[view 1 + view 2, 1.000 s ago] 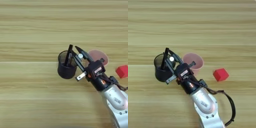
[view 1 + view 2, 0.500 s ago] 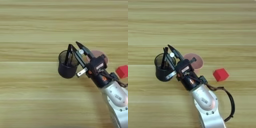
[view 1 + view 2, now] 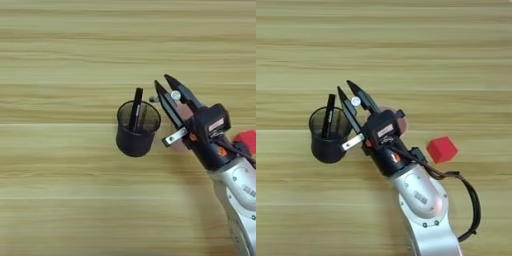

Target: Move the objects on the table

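Note:
A black mesh pen cup (image 3: 136,134) stands upright left of centre on the table (image 3: 60,55), and a black pen (image 3: 135,108) leans in it. My right gripper (image 3: 161,82) hovers just right of the cup's rim, its two black fingers pointing up-left and closed on a marker. A small white round piece (image 3: 356,101) shows between the fingers lower down. The gripper body hides most of the pale pink cup (image 3: 402,121). Right of the arm lies the red cube (image 3: 442,149).
The silver forearm (image 3: 421,200) comes in from the bottom with a black cable (image 3: 471,200) looping on its right. Bare wood lies all round the cup, to the left and across the far half.
The gripper has drawn back to the right, off the pen cup's rim. The pen stays in the cup, more upright than before.

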You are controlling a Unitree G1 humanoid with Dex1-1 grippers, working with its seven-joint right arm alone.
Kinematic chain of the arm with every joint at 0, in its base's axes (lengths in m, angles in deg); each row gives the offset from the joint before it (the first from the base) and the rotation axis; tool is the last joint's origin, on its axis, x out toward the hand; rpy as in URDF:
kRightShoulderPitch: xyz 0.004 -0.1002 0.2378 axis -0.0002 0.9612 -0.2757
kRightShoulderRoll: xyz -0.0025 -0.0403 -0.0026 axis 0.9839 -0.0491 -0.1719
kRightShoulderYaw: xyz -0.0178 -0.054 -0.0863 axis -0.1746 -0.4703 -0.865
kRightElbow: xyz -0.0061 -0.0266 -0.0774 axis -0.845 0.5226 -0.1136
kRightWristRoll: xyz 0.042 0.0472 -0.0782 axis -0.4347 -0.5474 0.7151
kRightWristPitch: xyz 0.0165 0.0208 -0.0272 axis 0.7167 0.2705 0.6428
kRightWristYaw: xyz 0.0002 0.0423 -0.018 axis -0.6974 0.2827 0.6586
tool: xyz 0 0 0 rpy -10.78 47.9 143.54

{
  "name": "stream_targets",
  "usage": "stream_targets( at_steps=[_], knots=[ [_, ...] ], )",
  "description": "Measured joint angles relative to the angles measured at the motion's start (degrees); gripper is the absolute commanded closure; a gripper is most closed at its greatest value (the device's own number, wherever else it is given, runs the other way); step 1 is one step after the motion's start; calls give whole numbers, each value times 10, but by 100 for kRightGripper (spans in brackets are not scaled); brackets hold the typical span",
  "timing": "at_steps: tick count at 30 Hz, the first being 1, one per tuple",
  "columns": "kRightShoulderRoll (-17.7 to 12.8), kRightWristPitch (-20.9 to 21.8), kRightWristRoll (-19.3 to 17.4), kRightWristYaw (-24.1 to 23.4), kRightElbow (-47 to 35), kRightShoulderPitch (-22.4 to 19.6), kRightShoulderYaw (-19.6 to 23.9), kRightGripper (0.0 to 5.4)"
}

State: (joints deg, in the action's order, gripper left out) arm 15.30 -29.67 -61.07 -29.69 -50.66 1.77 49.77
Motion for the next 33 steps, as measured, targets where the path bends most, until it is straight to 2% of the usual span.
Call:
stream_targets(
  at_steps=[9,19,25,33],
  knots=[
    [0,-43,-30,0,-31,-1,19,467],
    [-6,-72,-63,-1,-60,-8,69,467],
    [-18,-93,-88,-2,-76,-11,115,467],
    [-22,-108,-106,-1,-88,-6,145,467]
  ],
)
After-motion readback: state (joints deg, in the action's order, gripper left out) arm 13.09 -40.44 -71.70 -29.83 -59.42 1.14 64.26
